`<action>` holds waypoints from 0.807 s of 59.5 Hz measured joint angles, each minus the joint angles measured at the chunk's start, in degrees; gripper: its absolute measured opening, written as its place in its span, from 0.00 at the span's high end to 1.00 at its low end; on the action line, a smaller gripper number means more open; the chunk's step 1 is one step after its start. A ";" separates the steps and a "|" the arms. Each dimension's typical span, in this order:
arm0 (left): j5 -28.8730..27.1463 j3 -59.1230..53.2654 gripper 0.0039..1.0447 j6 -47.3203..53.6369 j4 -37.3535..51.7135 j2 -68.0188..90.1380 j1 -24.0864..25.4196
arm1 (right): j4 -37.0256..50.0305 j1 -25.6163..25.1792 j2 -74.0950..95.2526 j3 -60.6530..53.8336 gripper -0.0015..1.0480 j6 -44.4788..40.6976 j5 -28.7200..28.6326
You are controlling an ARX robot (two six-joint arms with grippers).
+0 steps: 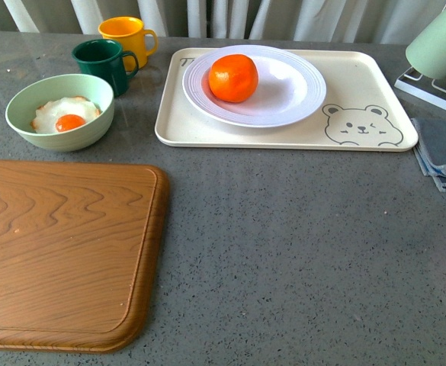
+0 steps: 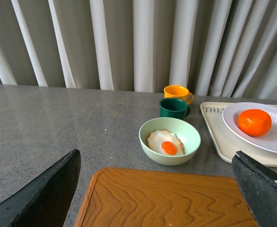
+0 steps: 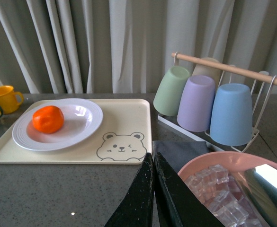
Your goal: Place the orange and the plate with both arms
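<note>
Left end effector (image 2: 152,208) spread wide, holding nothing, above the cutting board (image 1: 55,252). Right end effector (image 3: 153,198) pressed together, empty, near the pink tub of ice (image 3: 223,189). Orange (image 1: 233,78) sits in the plate (image 1: 291,95), left of centre, on the bear tray (image 1: 360,84). Risks: round orange likely rolls if the plate tips; glossy rim may slip; the green bowl (image 1: 61,110) and mugs nearby could get bumped. Writing: small letters at the tray corner, partly readable.

A home kitchen — grey stone counter (image 1: 283,244), cup rack (image 3: 223,101), cutting board (image 1: 55,252).
</note>
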 joint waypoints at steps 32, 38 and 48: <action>0.00 0.00 0.08 0.04 0.00 0.00 0.00 | -14.88 0.00 -14.56 0.02 0.98 0.00 0.00; 0.00 0.00 0.08 0.04 0.00 0.00 0.00 | -14.99 0.00 -14.69 0.02 0.98 0.00 0.00; 0.00 0.00 0.08 0.04 0.00 0.00 0.00 | -14.99 0.00 -14.75 0.02 0.93 -0.09 0.00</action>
